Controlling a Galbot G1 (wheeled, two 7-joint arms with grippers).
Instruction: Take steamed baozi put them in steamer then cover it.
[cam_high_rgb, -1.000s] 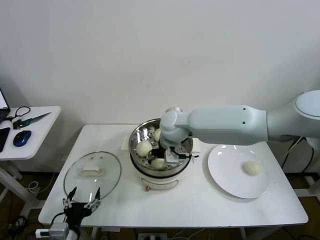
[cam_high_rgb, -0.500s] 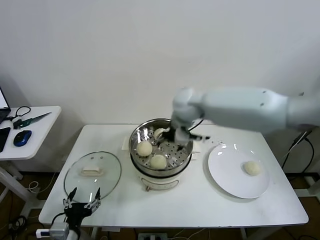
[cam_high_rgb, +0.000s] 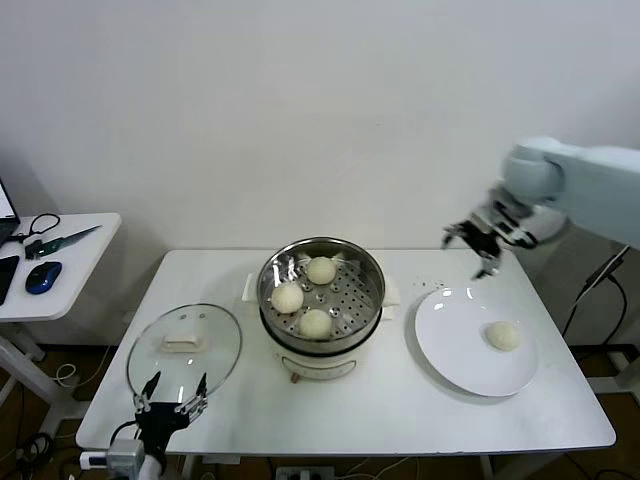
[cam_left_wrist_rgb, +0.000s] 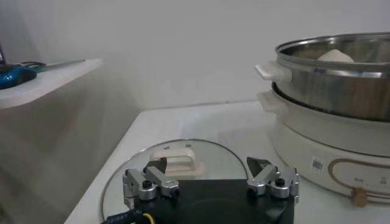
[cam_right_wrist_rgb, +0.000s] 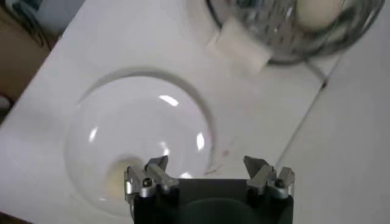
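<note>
Right gripper (cam_high_rgb: 478, 243) raised in air above far edge of white plate (cam_high_rgb: 452, 348), fingers spread, holding nothing. Fourth baozi (cam_high_rgb: 503, 336) on plate, below and nearer than gripper, apart from it. Three baozi (cam_high_rgb: 315, 323) in steamer (cam_high_rgb: 321, 296). Left gripper (cam_high_rgb: 172, 394) low at table front edge, fingers spread, just beside cover (cam_high_rgb: 185, 346).

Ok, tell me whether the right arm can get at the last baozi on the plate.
Probably yes: the right tool hangs open above the plate's far edge, and nothing stands between it and the baozi.
</note>
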